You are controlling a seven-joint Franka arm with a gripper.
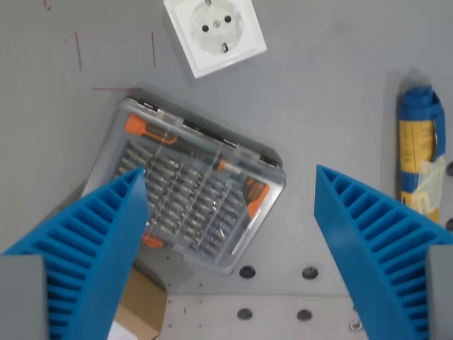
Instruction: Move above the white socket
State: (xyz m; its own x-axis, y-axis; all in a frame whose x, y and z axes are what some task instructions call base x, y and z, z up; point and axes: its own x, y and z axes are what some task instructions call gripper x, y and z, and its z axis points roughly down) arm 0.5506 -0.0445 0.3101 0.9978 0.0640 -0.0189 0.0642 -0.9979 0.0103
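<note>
From my wrist view I see a clear plastic bit case (pixel 190 193) lying tilted on the grey table (pixel 333 106), lid closed. Inside it are rows of small metal bits, an orange-handled driver along its far edge and more orange parts at its right and near-left corners. A brown cardboard box (pixel 141 308) pokes out from under the case's near corner, partly hidden by my left finger.

The white socket (pixel 215 32) sits at the far edge of the view, a little left of centre and slightly rotated, its top cut off by the frame. It lies well beyond the case.

On the far right lies a blue and yellow roll-like object (pixel 419 145); I cannot tell what it is.

My gripper (pixel 230 188) hangs over the case with its blue ribbed fingers (pixel 99 234) spread wide, gripping nothing. Red marker lines (pixel 113 67) show on the table at far left.
</note>
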